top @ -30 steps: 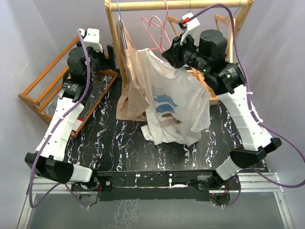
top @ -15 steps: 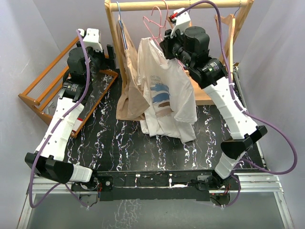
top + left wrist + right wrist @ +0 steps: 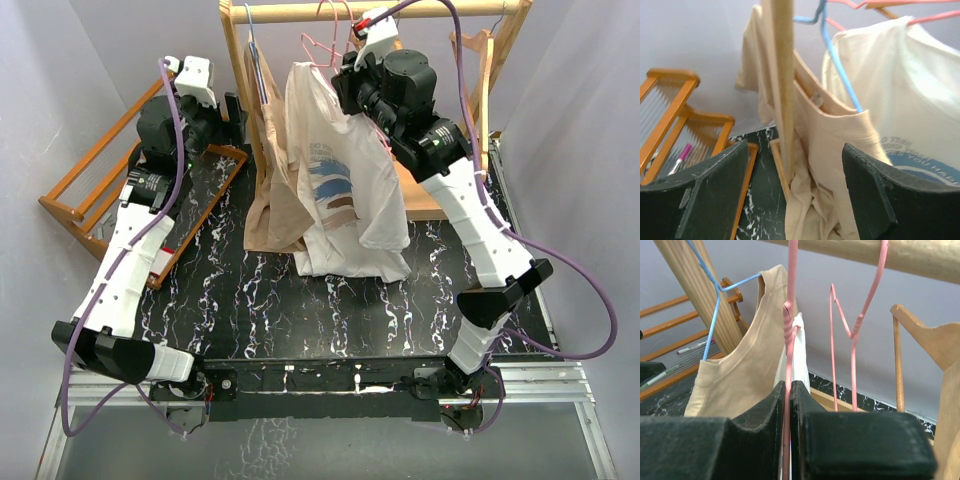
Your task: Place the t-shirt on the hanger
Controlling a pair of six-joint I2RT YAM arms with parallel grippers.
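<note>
The right jaws were shut tight on the pink hanger (image 3: pixel 790 290). The white t-shirt (image 3: pixel 335 150) hung from it. The left jaws stood wide open, holding nothing.

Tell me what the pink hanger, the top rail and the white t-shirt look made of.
The pink hanger: thin wire, smooth pink coating, perhaps plastic, twisted at the neck. The top rail: pale round wood, matte. The white t-shirt: soft cloth, likely cotton, draping in folds.
</note>
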